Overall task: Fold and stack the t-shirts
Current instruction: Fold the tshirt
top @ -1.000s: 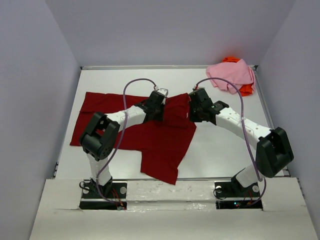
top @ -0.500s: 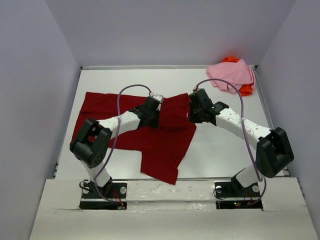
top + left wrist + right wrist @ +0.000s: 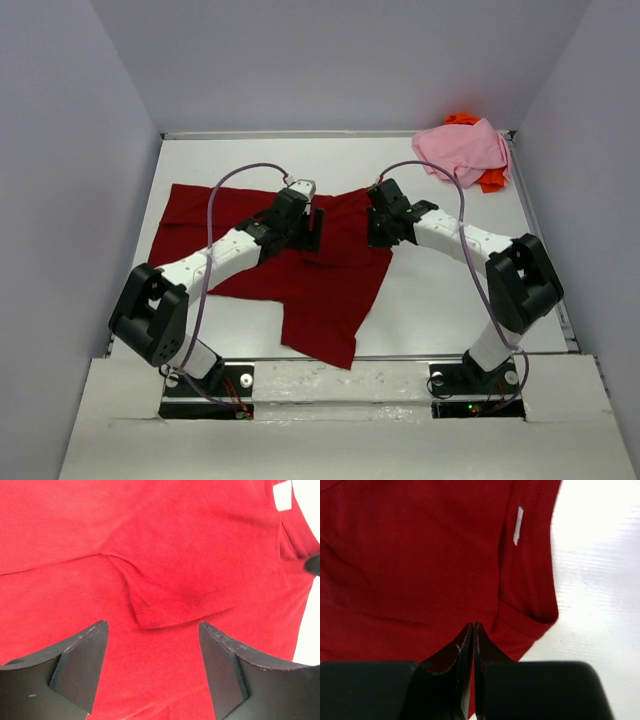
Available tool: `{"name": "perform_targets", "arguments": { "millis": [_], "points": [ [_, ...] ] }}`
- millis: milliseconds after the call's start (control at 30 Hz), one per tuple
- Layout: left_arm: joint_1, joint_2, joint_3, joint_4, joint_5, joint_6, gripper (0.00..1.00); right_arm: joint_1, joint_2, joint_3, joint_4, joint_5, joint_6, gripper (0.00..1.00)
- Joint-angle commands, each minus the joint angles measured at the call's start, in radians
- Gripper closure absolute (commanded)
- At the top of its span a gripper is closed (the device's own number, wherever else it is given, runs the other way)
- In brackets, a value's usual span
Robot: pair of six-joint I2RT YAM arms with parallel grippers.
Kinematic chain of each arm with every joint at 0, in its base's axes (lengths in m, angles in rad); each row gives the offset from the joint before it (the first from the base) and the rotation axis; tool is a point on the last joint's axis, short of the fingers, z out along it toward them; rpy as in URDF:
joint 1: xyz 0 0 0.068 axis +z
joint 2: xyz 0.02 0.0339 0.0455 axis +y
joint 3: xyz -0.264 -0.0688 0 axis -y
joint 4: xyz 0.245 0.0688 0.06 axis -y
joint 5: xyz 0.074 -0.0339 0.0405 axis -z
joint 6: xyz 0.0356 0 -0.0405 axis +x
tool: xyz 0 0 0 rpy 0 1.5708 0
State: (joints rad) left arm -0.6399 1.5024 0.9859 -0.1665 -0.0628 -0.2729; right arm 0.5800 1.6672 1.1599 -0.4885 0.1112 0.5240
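Observation:
The dark red t-shirt (image 3: 322,288) lies spread across the middle of the table, with its upper right part folded over between the two grippers. In the left wrist view a folded flap of the dark red t-shirt (image 3: 175,555) lies flat just ahead of my left gripper (image 3: 152,627), which stands open with nothing between its fingers. My left gripper (image 3: 308,226) hovers low over the fold. My right gripper (image 3: 474,625) is shut, tips over the dark red t-shirt (image 3: 395,555) near its collar and label; no cloth shows between the fingers. My right gripper (image 3: 379,226) is at the shirt's right edge.
A light pink t-shirt (image 3: 462,148) lies crumpled in the far right corner on top of a bright orange t-shirt (image 3: 492,180). White walls enclose the table (image 3: 450,290) on three sides. Bare tabletop shows to the right of the red shirt and along the back.
My left gripper has opened and let go of the red cloth, which now lies flat as a fold. The left elbow has swung down and left; the right arm has drawn in slightly.

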Motion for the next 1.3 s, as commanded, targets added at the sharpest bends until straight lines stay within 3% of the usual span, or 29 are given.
{"name": "perform_targets", "arguments": {
  "millis": [0,100,133,233,267,467,633,800,1267],
  "points": [
    [0.015,-0.044,0.049,-0.028,-0.114,-0.028,0.18,0.004,0.06,0.069,0.091,-0.035,0.001,0.93],
    [0.097,-0.031,0.105,-0.018,-0.114,-0.074,0.23,0.004,0.091,0.087,0.097,-0.019,-0.005,0.99],
    [0.168,-0.021,0.124,0.001,-0.092,-0.09,0.34,0.004,0.092,0.08,0.125,-0.021,-0.015,1.0],
    [0.299,0.011,0.186,0.005,-0.046,-0.12,0.54,0.004,0.127,0.092,0.156,0.017,-0.041,1.0],
    [0.34,0.028,0.203,0.004,-0.034,-0.118,0.7,0.004,0.146,0.133,0.15,0.065,-0.047,1.0],
    [0.482,0.068,0.278,-0.027,-0.163,-0.029,1.0,-0.068,0.252,0.271,0.116,0.048,-0.015,1.0],
    [0.639,0.148,0.283,-0.005,-0.14,-0.043,1.0,-0.068,0.354,0.395,0.114,-0.018,-0.01,1.0],
    [0.781,0.225,0.3,0.015,-0.072,-0.035,1.0,-0.068,0.44,0.417,0.107,-0.011,-0.012,1.0],
    [0.809,0.464,0.399,0.038,-0.08,0.02,1.0,-0.137,0.525,0.411,0.062,0.047,-0.036,1.0]
  ]
}}
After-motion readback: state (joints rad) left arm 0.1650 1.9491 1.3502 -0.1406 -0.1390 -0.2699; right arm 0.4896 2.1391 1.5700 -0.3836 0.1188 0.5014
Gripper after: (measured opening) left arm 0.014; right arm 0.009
